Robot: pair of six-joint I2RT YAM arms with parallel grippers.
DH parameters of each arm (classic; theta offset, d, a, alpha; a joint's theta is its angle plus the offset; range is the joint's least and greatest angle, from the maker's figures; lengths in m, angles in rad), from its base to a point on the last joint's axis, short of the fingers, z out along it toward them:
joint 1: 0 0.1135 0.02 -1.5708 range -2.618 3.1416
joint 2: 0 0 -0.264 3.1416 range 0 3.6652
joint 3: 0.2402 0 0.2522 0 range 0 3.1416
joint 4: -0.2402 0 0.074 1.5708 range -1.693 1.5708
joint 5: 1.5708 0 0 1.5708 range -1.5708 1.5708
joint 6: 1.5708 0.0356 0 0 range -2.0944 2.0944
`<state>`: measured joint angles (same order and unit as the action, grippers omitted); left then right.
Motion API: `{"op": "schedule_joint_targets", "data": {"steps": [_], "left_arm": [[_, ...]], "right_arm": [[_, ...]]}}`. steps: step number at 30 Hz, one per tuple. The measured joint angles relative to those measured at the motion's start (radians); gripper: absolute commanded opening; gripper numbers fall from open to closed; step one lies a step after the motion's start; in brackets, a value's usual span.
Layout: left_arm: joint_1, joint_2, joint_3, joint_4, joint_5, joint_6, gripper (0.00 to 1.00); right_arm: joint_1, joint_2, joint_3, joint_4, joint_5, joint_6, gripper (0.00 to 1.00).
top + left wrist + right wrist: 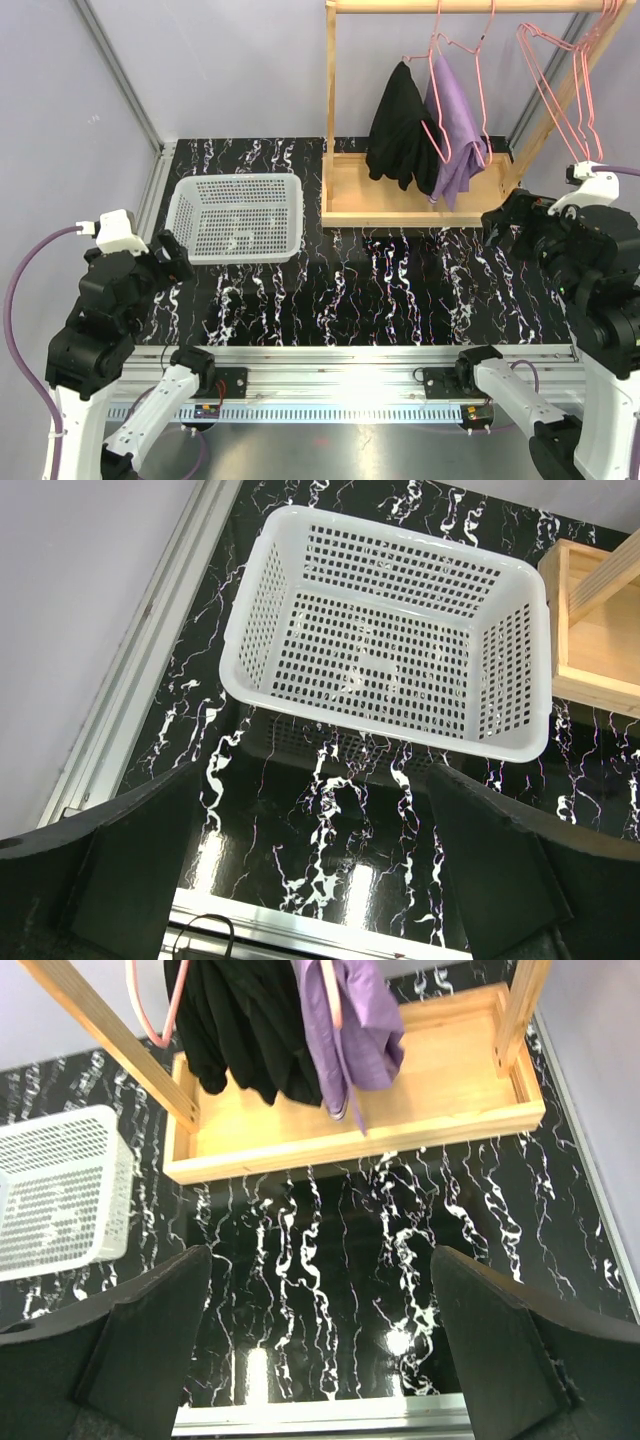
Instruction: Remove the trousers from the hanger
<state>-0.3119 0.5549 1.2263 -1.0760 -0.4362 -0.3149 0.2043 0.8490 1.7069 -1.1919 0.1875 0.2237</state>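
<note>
Right gripper [320,1295]: jaws wide, nothing held, hovering over the bare marbled surface [400,285] just near of the wooden rack [329,100]. Left gripper [320,855]: also wide and empty, parked at the near-left, looking down at the white basket [385,640].

Trousers are both on the rack, draped over pink wire hangers [438,38] off the top rail:
- black pair [398,125] on the left
- purple pair [455,135] touching it on the right

Both hang with the long axis vertical, hems dangling just above the rack's base tray [365,195]. More hangers further right on the rail are bare.

Key relation: from the right gripper, the trousers sit far and to the left, and higher up. In the right wrist view they fill the top centre, the black pair [245,1020] left of the purple pair [350,1020]. The right arm is clearly nearer. The left arm is well apart from them, with the basket in between.

My read: nothing is removed yet. The right arm should go in, rising and reaching far-left. The purple pair is the closer target. Pull along the hang axis, or the hanger could come off with the cloth.
</note>
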Motion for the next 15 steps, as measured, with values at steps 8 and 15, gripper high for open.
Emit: {"op": "schedule_joint_targets", "data": {"steps": [8,15], "left_arm": [[0.000,0.000,-0.026,0.009,0.003,-0.001,0.99],[0.000,0.010,-0.028,0.013,0.014,-0.017,0.99]], "right_arm": [[0.000,-0.002,-0.027,0.068,-0.014,0.001,1.00],[0.001,0.089,0.083,0.128,-0.094,0.021,0.99]]}}
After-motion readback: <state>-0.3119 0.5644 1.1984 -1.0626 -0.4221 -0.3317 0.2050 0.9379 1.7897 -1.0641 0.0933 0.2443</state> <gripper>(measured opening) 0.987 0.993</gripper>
